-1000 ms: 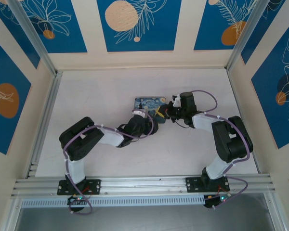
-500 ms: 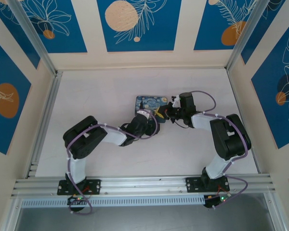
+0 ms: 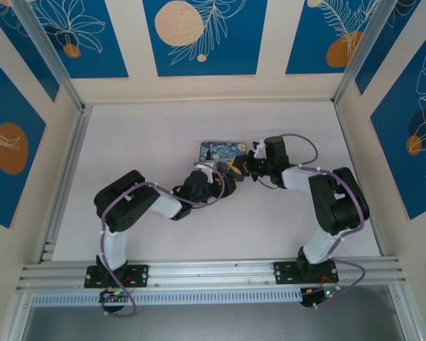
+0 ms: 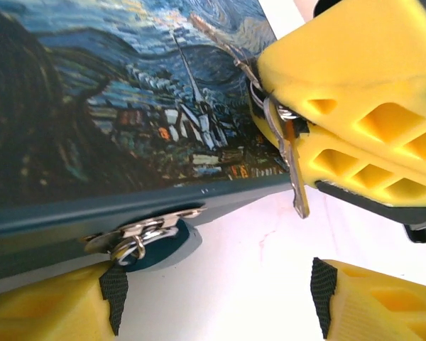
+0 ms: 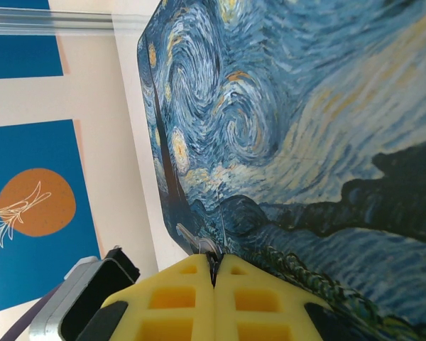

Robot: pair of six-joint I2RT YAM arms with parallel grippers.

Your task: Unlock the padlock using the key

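The tiny padlock (image 4: 163, 247), dark bluish with a thin silvery shackle, hangs on the hasp at the front wall of the Starry Night box (image 4: 128, 106). My left gripper (image 4: 216, 302) is open just below it, its left pad (image 4: 113, 298) right under the shackle and nothing between the fingers. My right gripper (image 5: 214, 273) is shut on the key ring. One key (image 4: 292, 170) dangles from its yellow fingers (image 4: 355, 78), and a second key's tip (image 5: 192, 240) pokes out over the lid. In the top view both grippers, left (image 3: 220, 175) and right (image 3: 239, 167), meet at the box's (image 3: 216, 150) near right corner.
The box lies mid-table on the pale tabletop (image 3: 149, 135). An aluminium rail (image 3: 64, 170) runs along the left side. Printed walls close in the back and sides. Bare table shows under the left fingers (image 4: 255, 270).
The left gripper has shifted slightly near the box's front edge, its forearm swinging a little. The right gripper has stayed put, still holding the keys.
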